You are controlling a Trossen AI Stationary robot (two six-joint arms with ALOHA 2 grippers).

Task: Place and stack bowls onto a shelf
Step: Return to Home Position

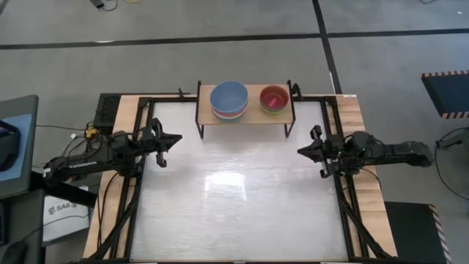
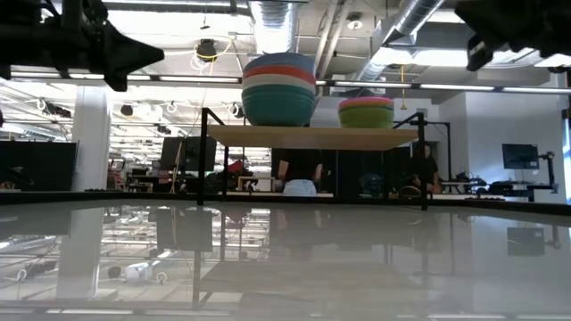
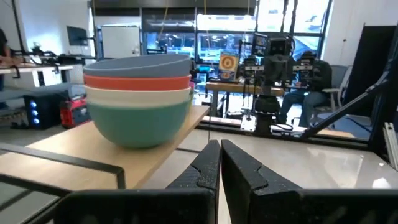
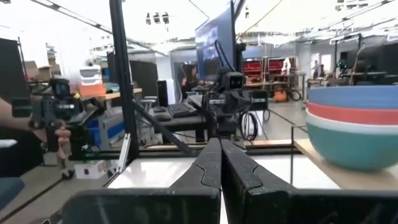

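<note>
High view: the shelf (image 1: 245,116) stands at the table's far edge, midway between the arms; on it the larger stack (image 1: 229,100), light blue uppermost, sits beside the smaller stack (image 1: 275,99), which shows pinkish-red within a green rim; the two are near but apart. The left gripper (image 1: 174,139) and right gripper (image 1: 304,151) hang at their own sides, well clear of the shelf.

Low view: the larger stack (image 2: 278,89) reads dark green, white, red, light blue from the bottom up, nested level; the smaller stack (image 2: 366,112) is lime green outside; both rest squarely on the board (image 2: 312,136).

Left wrist view: the left gripper (image 3: 219,158) has its fingers pressed together on nothing; the larger stack (image 3: 137,93) sits near the board's end.

Right wrist view: the right gripper (image 4: 219,158) is likewise closed and empty; the stack (image 4: 357,127) lies off to one side.

Assessment: the bowls appear to be light, stiff, smooth plastic, unlikely to break but apt to slip; nested, only the top rim offers purchase; a pinch across that rim, one finger inside and one outside, seems soundest; a side push could slide the whole stack.
</note>
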